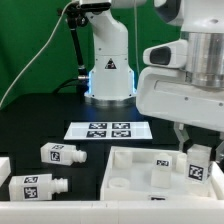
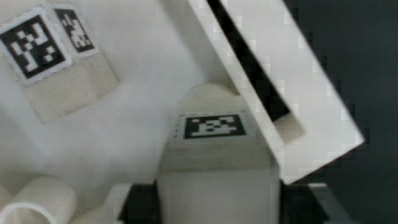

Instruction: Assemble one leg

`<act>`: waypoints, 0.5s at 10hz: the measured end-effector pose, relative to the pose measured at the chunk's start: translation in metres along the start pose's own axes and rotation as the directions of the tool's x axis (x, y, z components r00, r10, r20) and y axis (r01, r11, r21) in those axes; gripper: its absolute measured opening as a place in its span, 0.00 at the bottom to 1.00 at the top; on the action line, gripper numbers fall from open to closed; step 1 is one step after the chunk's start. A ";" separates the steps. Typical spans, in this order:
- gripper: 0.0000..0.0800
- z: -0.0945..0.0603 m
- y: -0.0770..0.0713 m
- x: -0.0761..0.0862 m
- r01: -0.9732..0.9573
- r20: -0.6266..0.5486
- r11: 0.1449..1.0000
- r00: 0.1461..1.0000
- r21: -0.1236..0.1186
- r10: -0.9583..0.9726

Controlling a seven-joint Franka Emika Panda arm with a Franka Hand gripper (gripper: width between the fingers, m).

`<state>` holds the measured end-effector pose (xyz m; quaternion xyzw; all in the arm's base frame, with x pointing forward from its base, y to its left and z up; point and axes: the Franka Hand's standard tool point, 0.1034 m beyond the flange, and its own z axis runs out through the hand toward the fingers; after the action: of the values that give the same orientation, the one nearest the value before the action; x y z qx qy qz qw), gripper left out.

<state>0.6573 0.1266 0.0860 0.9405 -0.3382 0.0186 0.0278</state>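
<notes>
My gripper (image 1: 197,147) is shut on a leg (image 1: 200,157), a chunky white block with a black-and-white tag. I hold it upright over the corner of the large white panel (image 1: 128,158) at the exterior view's right. In the wrist view the held leg (image 2: 217,150) runs out from between my dark fingers (image 2: 150,200), with its tag facing the camera, and its far end lies against the panel's raised rim (image 2: 267,85). Whether it touches the panel I cannot tell. Another tagged leg (image 1: 162,162) lies on the panel beside it and also shows in the wrist view (image 2: 50,48).
Two more legs (image 1: 62,154) (image 1: 38,186) lie on the black table at the exterior view's left. The marker board (image 1: 105,129) lies in front of the robot base (image 1: 108,70). A white part's edge (image 1: 4,165) shows at the far left.
</notes>
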 end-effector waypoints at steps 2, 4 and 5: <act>0.36 0.000 0.005 0.004 -0.047 0.000 0.999 0.999 -0.010 0.047; 0.36 -0.002 0.007 0.006 -0.028 -0.002 1.000 1.000 -0.012 0.028; 0.55 -0.009 0.005 0.007 -0.012 -0.006 1.000 1.000 -0.004 0.012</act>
<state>0.6595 0.1184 0.0951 0.9382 -0.3440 0.0211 0.0304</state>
